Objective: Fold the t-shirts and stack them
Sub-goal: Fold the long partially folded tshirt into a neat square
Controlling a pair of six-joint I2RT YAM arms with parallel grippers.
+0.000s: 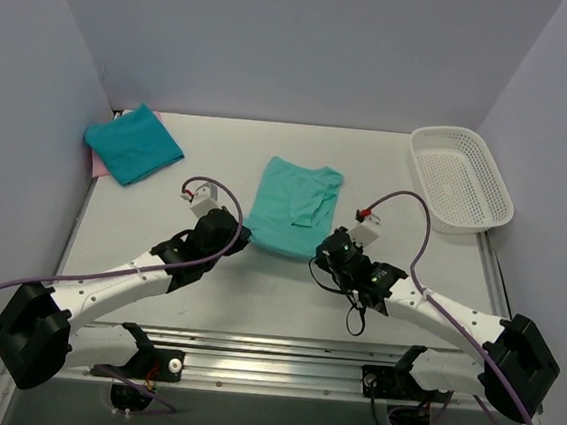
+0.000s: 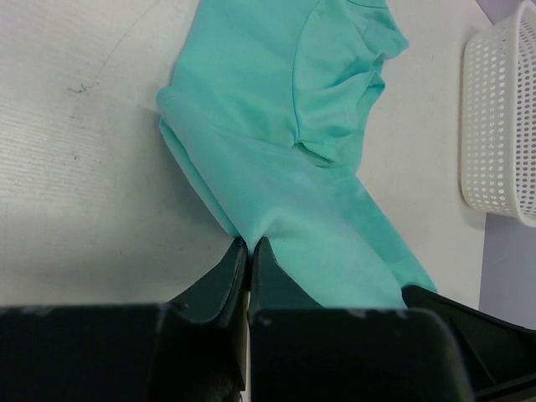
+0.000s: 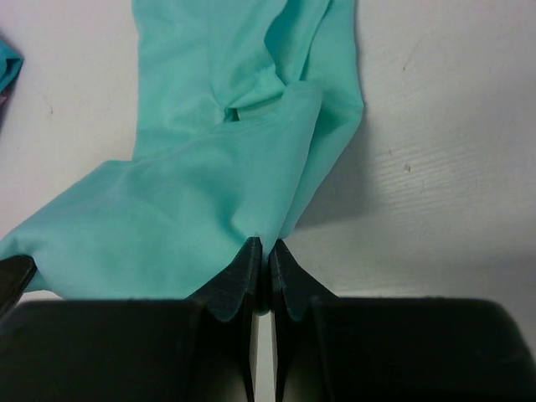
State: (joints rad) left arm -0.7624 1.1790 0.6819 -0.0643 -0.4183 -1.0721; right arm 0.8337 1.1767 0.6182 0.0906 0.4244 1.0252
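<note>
The left gripper has its fingers pressed together, with only a thin slit between the tips, nipping the near left corner of the light teal t-shirt. From those tips the cloth fans away forwards and to the right, sloping down to the table. The right gripper is pinched just as tight on the shirt's near right corner, and there the fabric spreads forwards and to the left of the fingers, with a sleeve folded over the body.

The overhead view shows both grippers at once, side by side at the shirt's near hem. It also shows a folded darker teal t-shirt well beyond and to the left of the left fingers, resting on a pink t-shirt whose edge peeks out. The white mesh basket stands beyond and to the right of the right fingers; the left wrist view catches its wall at the right edge. The wrist views alone show the cloth actually caught between the tips
</note>
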